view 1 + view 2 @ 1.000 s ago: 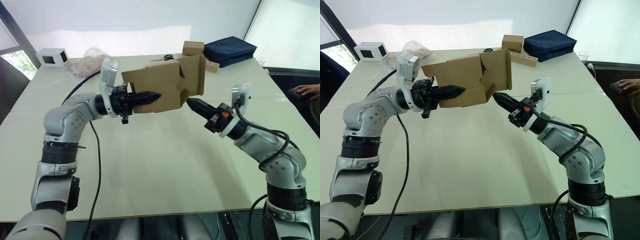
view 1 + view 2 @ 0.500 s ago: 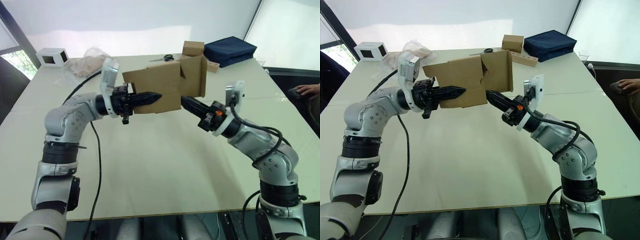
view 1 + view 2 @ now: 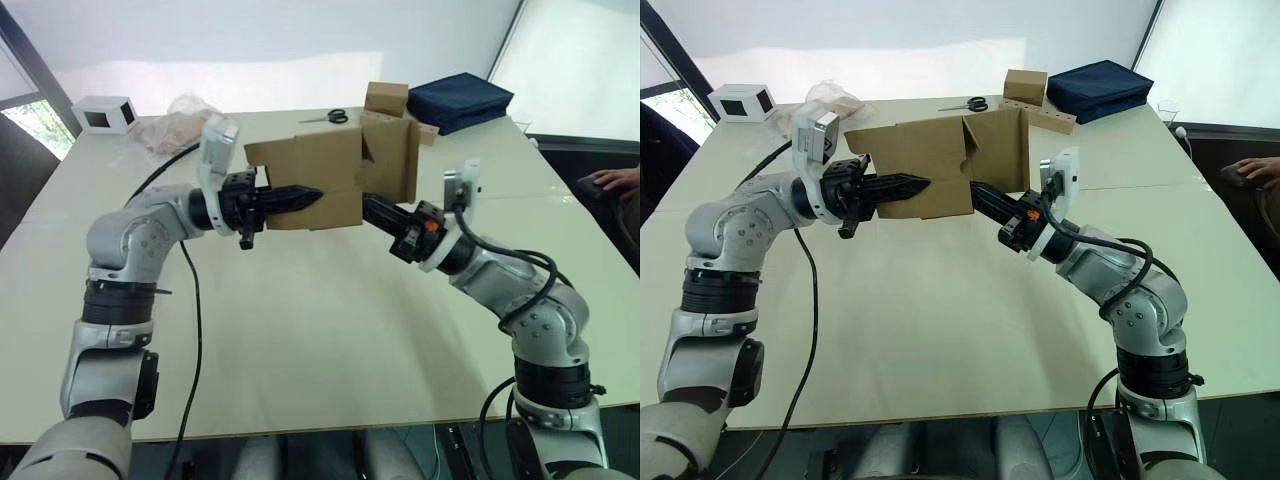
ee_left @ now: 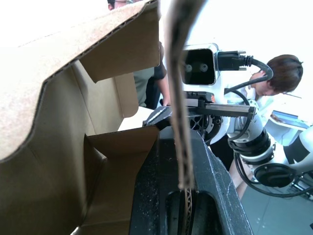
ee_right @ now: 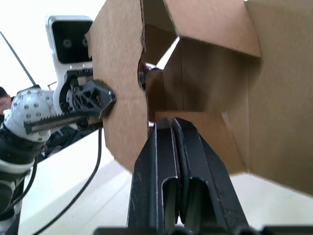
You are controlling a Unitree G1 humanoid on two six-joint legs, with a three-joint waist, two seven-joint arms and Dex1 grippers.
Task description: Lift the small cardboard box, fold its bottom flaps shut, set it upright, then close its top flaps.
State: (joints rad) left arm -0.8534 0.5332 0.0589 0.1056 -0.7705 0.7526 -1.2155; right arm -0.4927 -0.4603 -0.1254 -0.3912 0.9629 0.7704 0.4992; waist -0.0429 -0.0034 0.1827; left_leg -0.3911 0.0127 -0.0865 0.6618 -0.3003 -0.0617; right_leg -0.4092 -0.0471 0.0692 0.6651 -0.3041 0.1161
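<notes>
Around the edges of the pale table (image 3: 300, 340) sit a white box with dark windows (image 3: 103, 113), a crumpled clear plastic bag (image 3: 180, 122), black-handled scissors (image 3: 328, 116), a second small brown box (image 3: 385, 98) on a long cardboard strip, and a folded navy cloth case (image 3: 460, 100); none of them touches the work, and a person's hand (image 3: 612, 180) rests far off on the right.

Held in the air above the table's middle, the small plain brown corrugated cardboard box (image 3: 320, 180) lies on its side, its long axis running left to right and one flapped end facing the right arm. One wide flap (image 3: 400, 165) stands up at that end.

From the left, the left gripper (image 3: 300, 195) reaches out level, clamped on the box's wall, one finger inside and one outside. From below right, the right gripper (image 3: 980, 190) slants up, its fingers (image 5: 183, 161) pressed together, the tip inside the open end against a lower flap.
</notes>
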